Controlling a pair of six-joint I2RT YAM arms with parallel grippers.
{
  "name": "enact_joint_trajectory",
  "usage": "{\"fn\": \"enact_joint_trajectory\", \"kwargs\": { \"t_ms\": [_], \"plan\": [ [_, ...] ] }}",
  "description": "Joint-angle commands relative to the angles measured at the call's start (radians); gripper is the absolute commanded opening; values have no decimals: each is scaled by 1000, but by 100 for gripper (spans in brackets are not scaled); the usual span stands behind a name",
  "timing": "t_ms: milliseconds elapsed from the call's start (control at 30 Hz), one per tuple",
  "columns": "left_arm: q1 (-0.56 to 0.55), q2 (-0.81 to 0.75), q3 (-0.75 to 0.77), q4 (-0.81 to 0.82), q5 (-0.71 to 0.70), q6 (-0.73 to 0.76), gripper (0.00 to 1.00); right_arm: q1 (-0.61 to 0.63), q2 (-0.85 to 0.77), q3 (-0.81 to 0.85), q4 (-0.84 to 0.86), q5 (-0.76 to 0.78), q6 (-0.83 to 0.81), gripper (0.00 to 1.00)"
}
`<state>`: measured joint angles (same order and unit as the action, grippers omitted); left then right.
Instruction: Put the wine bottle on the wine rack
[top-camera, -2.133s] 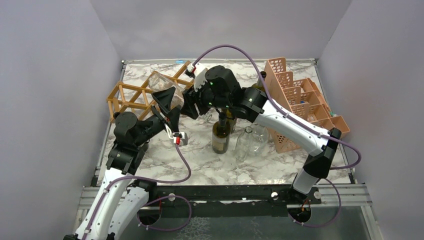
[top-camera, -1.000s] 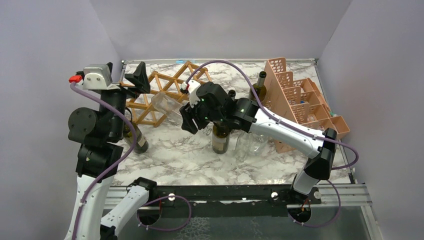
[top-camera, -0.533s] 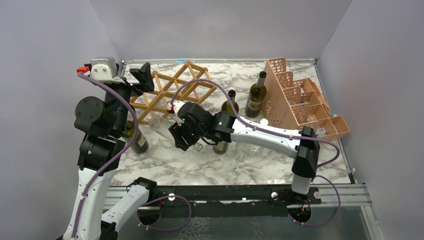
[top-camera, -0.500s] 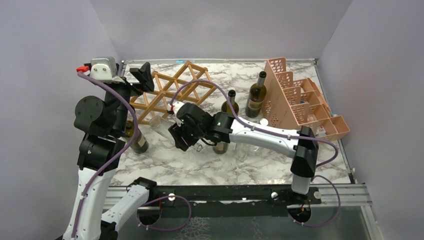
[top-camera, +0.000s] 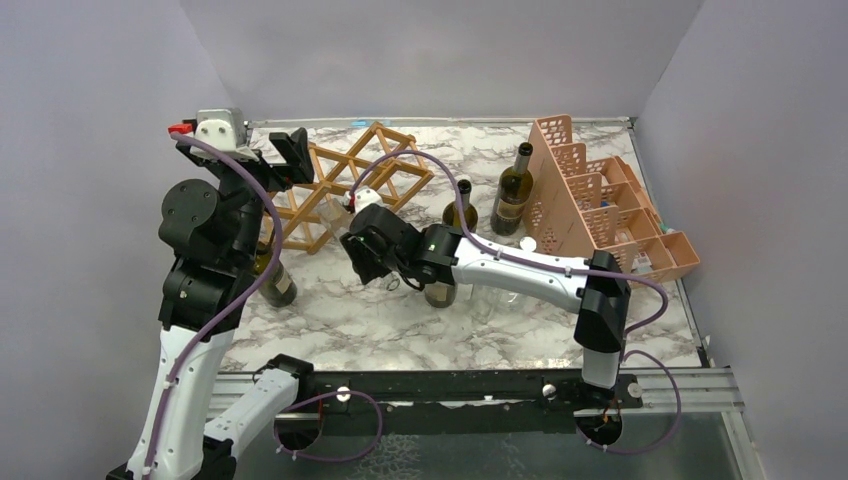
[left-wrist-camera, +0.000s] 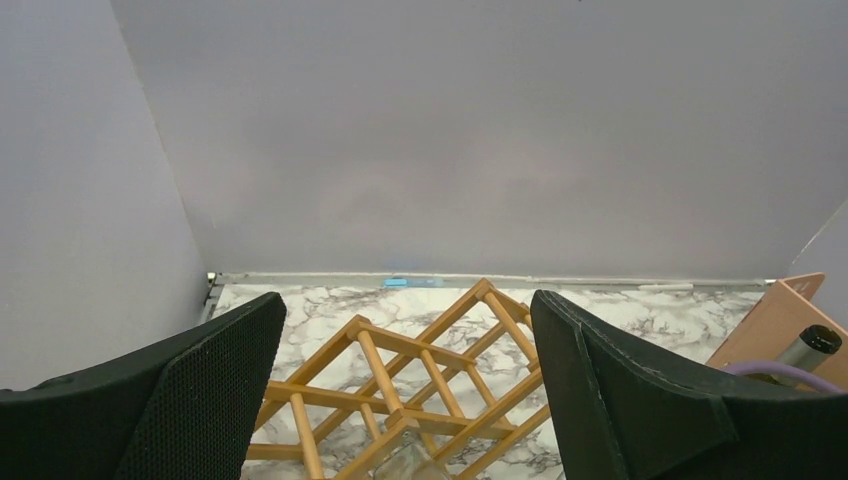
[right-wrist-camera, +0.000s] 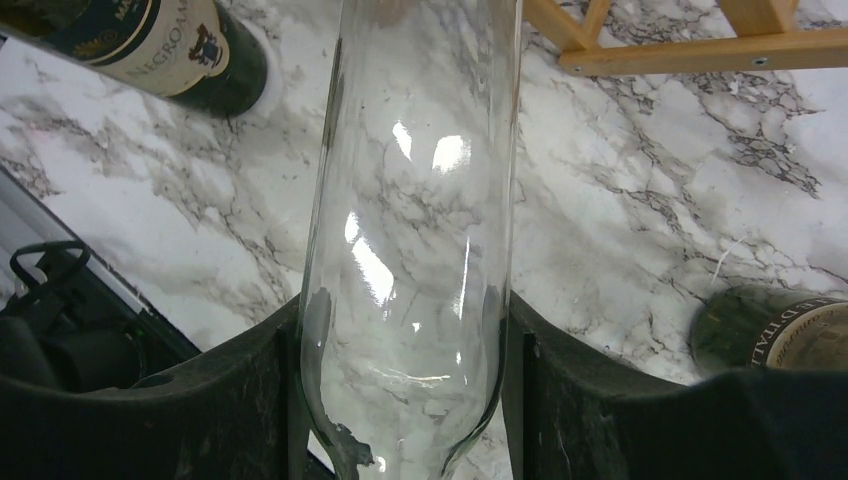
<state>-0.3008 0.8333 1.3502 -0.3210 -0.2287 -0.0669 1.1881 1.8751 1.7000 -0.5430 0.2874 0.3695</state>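
Note:
The wine bottle (right-wrist-camera: 415, 200) is clear glass, and my right gripper (right-wrist-camera: 400, 350) is shut near its neck. Seen from above, the right gripper (top-camera: 362, 238) holds the wine bottle (top-camera: 330, 213) slanted toward the near side of the wooden wine rack (top-camera: 345, 180). Its far end meets the wine rack's (left-wrist-camera: 420, 365) front sticks, where a bit of glass from the wine bottle (left-wrist-camera: 405, 465) shows. My left gripper (top-camera: 290, 155) hangs open above the rack's left end, holding nothing. In its own view the left gripper (left-wrist-camera: 408, 330) frames the rack from above.
A dark green bottle (top-camera: 270, 278) stands by the left arm. Two more bottles (top-camera: 513, 190) (top-camera: 460, 212) stand mid-table, and another (top-camera: 440, 290) under the right forearm. A pink grid crate (top-camera: 600, 200) fills the right side. Grey walls close in on three sides.
The right gripper has carried the clear bottle down. The left arm has shifted left and up and stays open.

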Motion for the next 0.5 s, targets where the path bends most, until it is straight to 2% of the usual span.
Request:
{"fn": "enact_joint_trajectory", "kwargs": {
  "t_ms": [0,467],
  "plan": [
    [0,9,36,-20,21,-14,99,2,41,38,112,114,30,1],
    [0,44,52,-76,57,-35,99,-69,95,90,154,161,23,1]
  ]
}}
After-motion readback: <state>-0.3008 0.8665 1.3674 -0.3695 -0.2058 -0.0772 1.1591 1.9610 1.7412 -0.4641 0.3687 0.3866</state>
